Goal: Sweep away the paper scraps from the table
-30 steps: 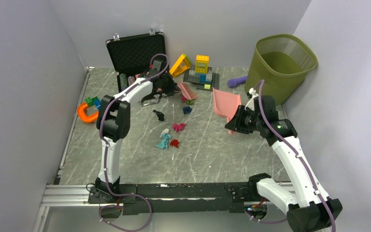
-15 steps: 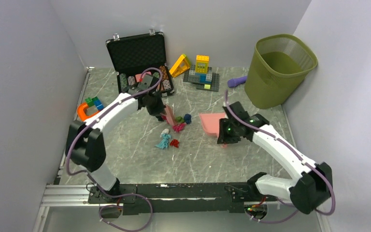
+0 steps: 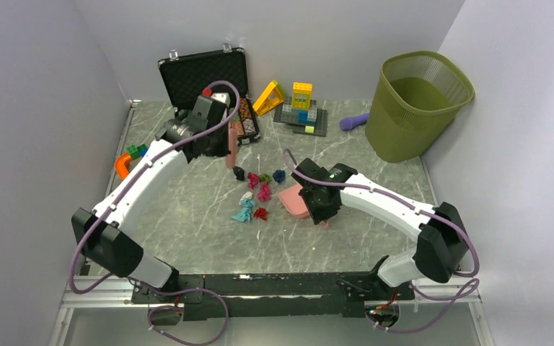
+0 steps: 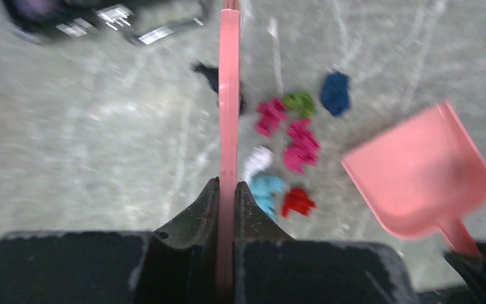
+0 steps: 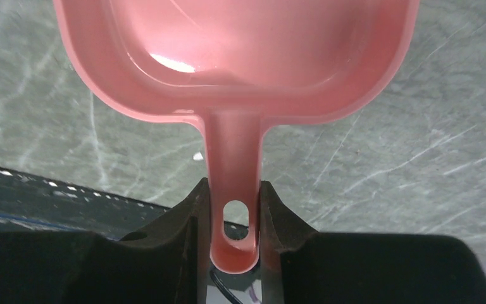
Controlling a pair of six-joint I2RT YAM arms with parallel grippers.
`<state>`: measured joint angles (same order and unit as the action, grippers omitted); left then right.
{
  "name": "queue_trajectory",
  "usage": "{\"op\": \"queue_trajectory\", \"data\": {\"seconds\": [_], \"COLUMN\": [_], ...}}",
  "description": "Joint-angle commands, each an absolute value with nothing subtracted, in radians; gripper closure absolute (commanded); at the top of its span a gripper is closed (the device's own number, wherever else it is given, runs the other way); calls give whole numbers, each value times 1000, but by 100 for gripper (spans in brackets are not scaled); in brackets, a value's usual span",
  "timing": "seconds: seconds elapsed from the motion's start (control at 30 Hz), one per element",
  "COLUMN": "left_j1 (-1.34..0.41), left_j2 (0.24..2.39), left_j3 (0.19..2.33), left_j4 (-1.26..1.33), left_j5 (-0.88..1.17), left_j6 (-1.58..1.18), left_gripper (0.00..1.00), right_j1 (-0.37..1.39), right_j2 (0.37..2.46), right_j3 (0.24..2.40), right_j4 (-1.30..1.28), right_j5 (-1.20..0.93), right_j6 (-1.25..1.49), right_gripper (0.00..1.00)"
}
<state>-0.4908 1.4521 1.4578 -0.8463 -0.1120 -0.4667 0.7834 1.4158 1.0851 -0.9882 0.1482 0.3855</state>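
Observation:
Several paper scraps (image 3: 260, 193) lie bunched mid-table (image 3: 187, 231): black, magenta, green, dark blue, white, teal and red. They also show in the left wrist view (image 4: 294, 152). My left gripper (image 3: 223, 138) (image 4: 228, 185) is shut on a flat pink scraper (image 4: 229, 95), held edge-on just left of the scraps. My right gripper (image 3: 314, 205) (image 5: 234, 187) is shut on the handle of a pink dustpan (image 5: 240, 57). The dustpan (image 3: 293, 200) sits just right of the scraps and looks empty; it also shows in the left wrist view (image 4: 417, 177).
An open black case (image 3: 205, 79) with poker chips stands at the back. Building blocks (image 3: 299, 107) and a purple object (image 3: 353, 121) lie behind. A green bin (image 3: 418, 97) stands back right. An orange piece (image 3: 124, 167) lies at the left edge.
The left arm swept the far scraps toward the cluster, then drew the scraper back to the left of them. The right arm brought the dustpan left and nearer, up beside the scraps.

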Motion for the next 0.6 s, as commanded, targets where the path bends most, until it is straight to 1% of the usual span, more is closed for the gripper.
{"op": "queue_trajectory", "data": {"seconds": [0.0,0.1,0.33,0.4,0.57], "left_j1": [-487,-486,-485,-490,-536], "left_j2": [1585,1704,1901,1949,2020], "left_j3": [1659,1746,1826,1872,1923], "left_j4": [-1049,-1145,-1161,-1173,-1138], "left_j5": [-408,-456,-452,-419,-313], "left_j6": [-250,-196,-111,-90,-15], "left_gripper": [100,100,100,100,100], "right_j1": [822,840,917,944,950], "right_j2": [1438,1438,1484,1500,1556], "right_j3": [1107,1102,1072,1069,1088], "right_j4": [-1086,-1070,-1050,-1041,-996], "right_j5": [153,81,5,-24,-20], "right_j6": [328,313,298,301,288], "right_gripper": [100,100,100,100,100]}}
